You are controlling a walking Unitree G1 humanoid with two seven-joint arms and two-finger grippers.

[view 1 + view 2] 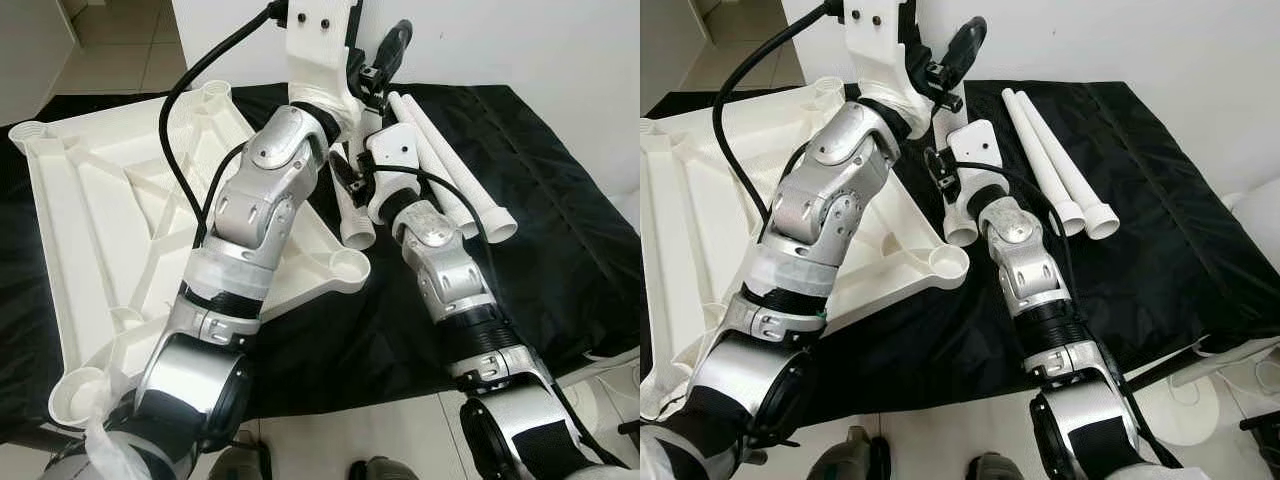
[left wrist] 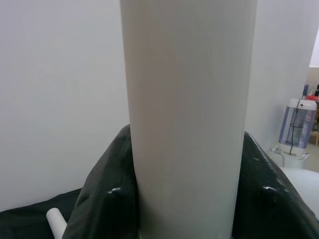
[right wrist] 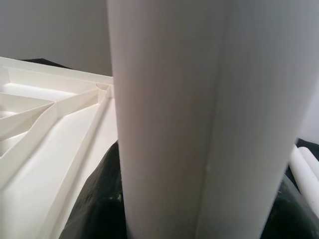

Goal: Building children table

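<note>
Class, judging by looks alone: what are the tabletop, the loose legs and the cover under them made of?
Tabletop: likely moulded plastic, matte white, with ribs and corner sockets.
Legs: apparently the same white plastic, smooth tubes with flared ends.
Cover: black fabric, slightly shiny, creased.

The tabletop (image 1: 90, 230), lying ribbed side up, is plain white, as are the table legs (image 1: 1060, 165) beside it. They lie on a black cloth (image 1: 560, 230) with a faint sheen. The robot's arms (image 1: 255, 215) are silver with black joints and black cables (image 1: 185, 90). The wall (image 1: 520, 40) is white; the floor tiles (image 1: 110, 40) are pale beige.
</note>
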